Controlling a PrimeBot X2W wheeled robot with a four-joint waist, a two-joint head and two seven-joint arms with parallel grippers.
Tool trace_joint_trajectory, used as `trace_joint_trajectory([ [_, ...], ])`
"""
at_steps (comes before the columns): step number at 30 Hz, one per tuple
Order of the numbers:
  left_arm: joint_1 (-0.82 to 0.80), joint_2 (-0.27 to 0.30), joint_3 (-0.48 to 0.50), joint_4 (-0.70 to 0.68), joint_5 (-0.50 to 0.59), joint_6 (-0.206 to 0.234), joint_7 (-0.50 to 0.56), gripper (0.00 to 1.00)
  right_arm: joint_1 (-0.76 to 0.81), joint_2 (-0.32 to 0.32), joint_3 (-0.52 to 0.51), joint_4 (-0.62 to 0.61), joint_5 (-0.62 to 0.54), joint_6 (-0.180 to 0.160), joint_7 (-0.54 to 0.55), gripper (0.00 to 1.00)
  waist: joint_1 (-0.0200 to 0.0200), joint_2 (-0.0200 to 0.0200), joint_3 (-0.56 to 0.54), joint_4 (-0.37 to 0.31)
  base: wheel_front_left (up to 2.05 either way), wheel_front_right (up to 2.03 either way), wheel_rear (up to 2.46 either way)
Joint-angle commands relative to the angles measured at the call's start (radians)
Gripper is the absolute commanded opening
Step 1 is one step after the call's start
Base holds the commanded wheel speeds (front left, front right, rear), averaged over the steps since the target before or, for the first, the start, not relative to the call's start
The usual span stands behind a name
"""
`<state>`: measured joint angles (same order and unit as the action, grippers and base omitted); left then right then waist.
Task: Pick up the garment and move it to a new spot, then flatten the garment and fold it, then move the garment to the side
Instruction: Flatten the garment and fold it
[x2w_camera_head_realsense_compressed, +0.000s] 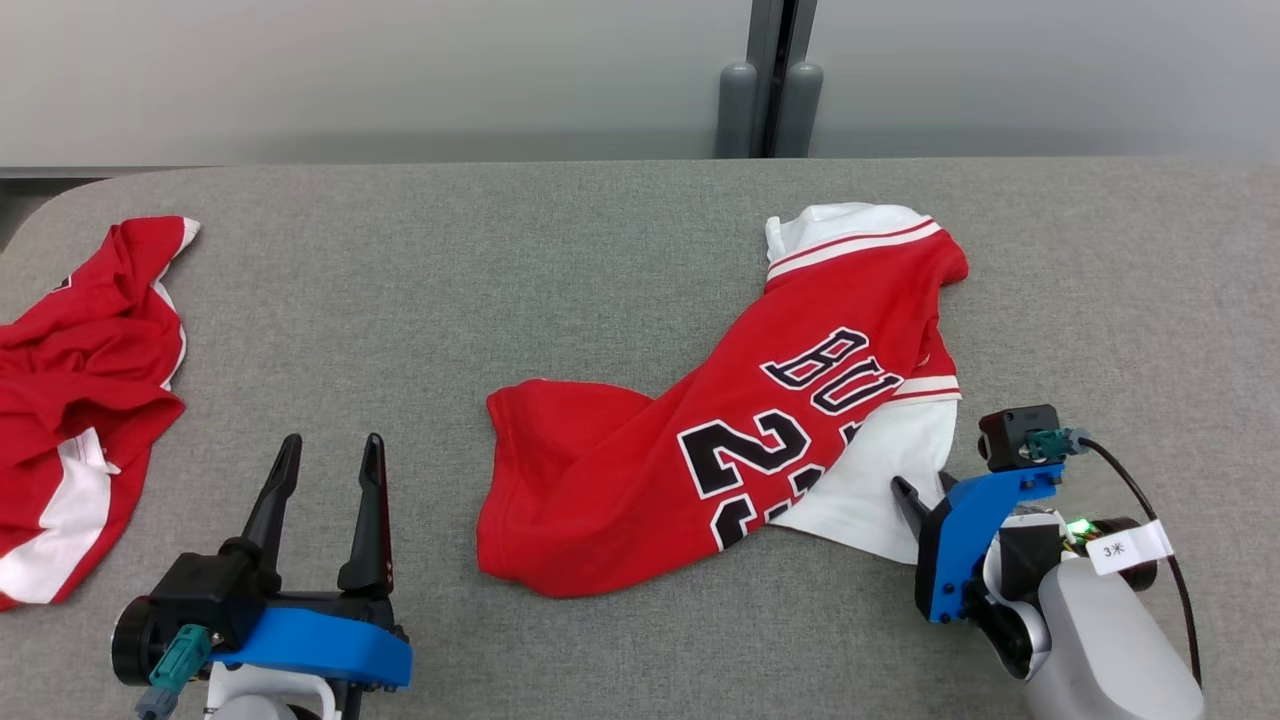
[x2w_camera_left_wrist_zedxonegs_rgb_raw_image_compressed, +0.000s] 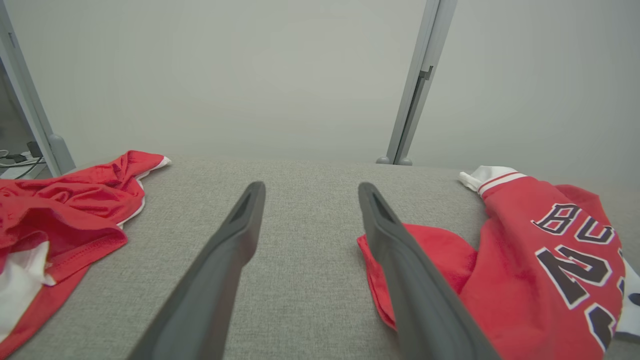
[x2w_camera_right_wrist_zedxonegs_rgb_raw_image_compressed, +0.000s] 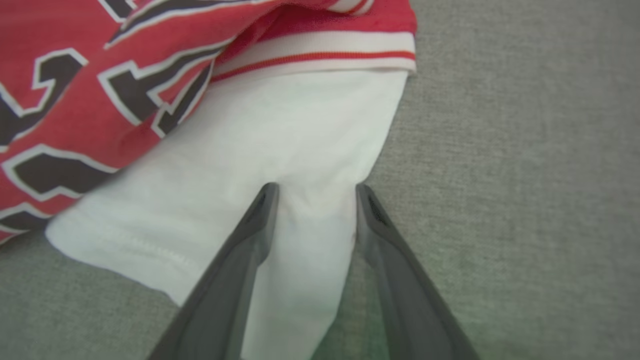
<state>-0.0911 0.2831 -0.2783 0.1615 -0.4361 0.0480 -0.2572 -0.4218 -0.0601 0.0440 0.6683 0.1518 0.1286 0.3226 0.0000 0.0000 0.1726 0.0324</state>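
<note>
The right gripper (x2w_camera_right_wrist_zedxonegs_rgb_raw_image_compressed: 316, 187) is open with the white sleeve (x2w_camera_right_wrist_zedxonegs_rgb_raw_image_compressed: 280, 130) of the red jersey (x2w_camera_head_realsense_compressed: 620, 470) between its tips, ready to pinch it, I think; the left gripper (x2w_camera_head_realsense_compressed: 333, 440) is wide and empty.

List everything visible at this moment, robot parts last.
jersey: one, red with white sleeves and black lettering, rumpled, centre-right of the table.
second garment: one, red and white, crumpled at the table's left edge.
table: one, grey fabric top, under both garments.
wall post: one, grey, behind the table.
left hand: one, dark fingers, open, over bare table left of the jersey.
right hand: one, dark fingers, open, straddling the jersey's white sleeve.
</note>
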Motion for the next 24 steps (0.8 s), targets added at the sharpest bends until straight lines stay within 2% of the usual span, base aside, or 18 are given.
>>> trace_joint_trajectory([
  [1, -0.016, 0.0, 0.002, 0.002, 0.003, 0.0, -0.005, 1.0, 0.019, 0.017, 0.025, 0.034, 0.006, 0.004, 0.005, 0.0, 0.0, 0.0, 0.002, 0.0, 0.0, 0.0, 0.0],
  [9, -0.001, 0.0, 0.012, 0.006, 0.0, 0.004, -0.007, 1.0, 0.042, 0.009, -0.021, -0.079, -0.035, 0.002, -0.037, 0.0, 0.0, 0.0, -0.015, -0.029, 0.0, 0.0, 0.0],
  [15, 0.011, -0.001, 0.017, 0.004, -0.002, 0.005, -0.007, 1.0, 0.16, 0.009, -0.13, -0.275, -0.09, 0.002, 0.013, 0.0, 0.0, 0.0, -0.036, -0.058, 0.0, 0.0, 0.0],
  [20, 0.021, 0.001, 0.02, 0.006, -0.005, 0.007, -0.007, 1.0, 0.259, 0.009, -0.186, -0.417, -0.093, 0.002, 0.056, 0.0, 0.0, 0.0, -0.049, -0.077, 0.0, 0.0, 0.0],
  [21, 0.021, 0.001, 0.02, 0.006, -0.005, 0.006, -0.007, 1.0, 0.271, 0.009, -0.192, -0.44, -0.096, 0.002, 0.051, 0.84, 0.0, 0.0, -0.051, -0.079, 0.0, 0.0, 0.0],
  [22, 0.022, 0.001, 0.019, 0.007, -0.005, 0.005, -0.008, 1.0, 0.281, 0.009, -0.2, -0.455, -0.097, 0.002, 0.041, 1.0, 0.0, 0.0, -0.054, -0.081, 0.0, 0.0, 0.0],
  [24, 0.025, 0.001, 0.017, 0.009, -0.005, 0.004, -0.008, 1.0, 0.302, 0.009, -0.199, -0.478, -0.099, 0.002, 0.023, 1.0, 0.0, 0.0, -0.059, -0.083, 0.0, 0.0, 0.0],
])
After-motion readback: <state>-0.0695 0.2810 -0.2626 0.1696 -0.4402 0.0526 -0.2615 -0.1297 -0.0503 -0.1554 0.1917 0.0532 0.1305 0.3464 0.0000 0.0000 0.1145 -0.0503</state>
